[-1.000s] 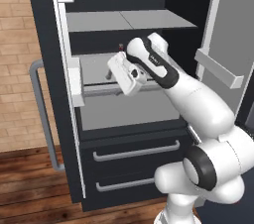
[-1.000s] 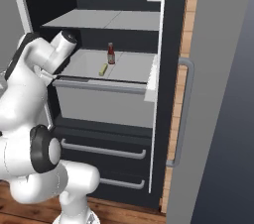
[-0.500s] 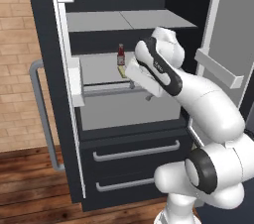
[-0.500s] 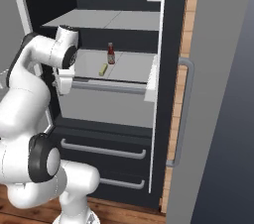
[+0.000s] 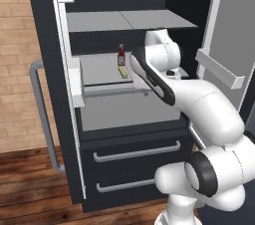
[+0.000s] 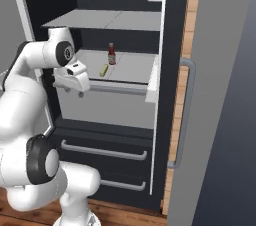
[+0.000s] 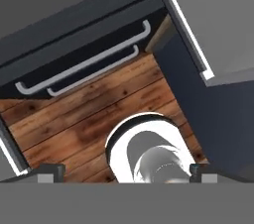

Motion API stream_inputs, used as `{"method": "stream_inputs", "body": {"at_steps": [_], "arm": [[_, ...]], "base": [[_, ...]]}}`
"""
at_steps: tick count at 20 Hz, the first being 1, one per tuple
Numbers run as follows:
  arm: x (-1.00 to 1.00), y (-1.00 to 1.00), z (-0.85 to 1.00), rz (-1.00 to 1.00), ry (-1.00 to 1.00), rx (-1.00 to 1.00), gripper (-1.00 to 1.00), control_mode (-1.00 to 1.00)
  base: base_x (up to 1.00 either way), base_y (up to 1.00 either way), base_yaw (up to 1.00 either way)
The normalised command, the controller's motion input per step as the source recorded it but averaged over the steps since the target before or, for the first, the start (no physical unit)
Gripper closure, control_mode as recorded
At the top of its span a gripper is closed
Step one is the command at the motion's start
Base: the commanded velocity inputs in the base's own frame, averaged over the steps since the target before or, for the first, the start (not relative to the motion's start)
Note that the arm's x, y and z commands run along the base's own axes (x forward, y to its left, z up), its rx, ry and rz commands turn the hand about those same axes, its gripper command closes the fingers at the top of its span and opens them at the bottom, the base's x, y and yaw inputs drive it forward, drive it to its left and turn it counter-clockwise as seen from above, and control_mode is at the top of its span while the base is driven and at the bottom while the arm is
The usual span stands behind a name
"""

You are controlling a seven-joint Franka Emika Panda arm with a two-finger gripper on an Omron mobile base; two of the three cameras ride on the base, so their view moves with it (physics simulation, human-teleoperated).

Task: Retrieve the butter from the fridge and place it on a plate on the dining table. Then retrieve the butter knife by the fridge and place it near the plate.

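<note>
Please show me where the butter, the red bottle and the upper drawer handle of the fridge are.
butter [image 6: 103, 70]: right base view, middle of the yellow stick.
red bottle [image 6: 111, 55]: right base view, on its red body.
upper drawer handle [image 5: 137, 152]: left base view, middle of the grey bar.

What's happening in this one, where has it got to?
The white arm is in front of the open fridge, both doors swung wide. The butter lies untouched on the middle shelf, just beside a small red bottle. The gripper is open and empty, held at shelf height in front of the shelf's edge and pointing down at the wood floor and the lower drawers. Nothing has been picked up yet.
</note>
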Motion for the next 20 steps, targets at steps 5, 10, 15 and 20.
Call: {"method": "stream_inputs", "body": {"at_steps": [5,10,15,20], "arm": [[-0.53,-0.54,-0.14,0.34,-0.11,0.00,-1.00,-1.00],[-0.12,-0.01,0.00,0.21,-0.12,0.00,-1.00,-1.00],[0.02,0.04,-0.12,0.13,-0.02,0.00,-1.00,-1.00],[0.07,0.00,-0.19,0.08,0.00,0.01,-1.00,-1.00]], "base": [[0.00,0.00,0.00],[0.00,0.00,0.00],[0.00,0.00,0.00],[0.00,0.00,0.00]]}}
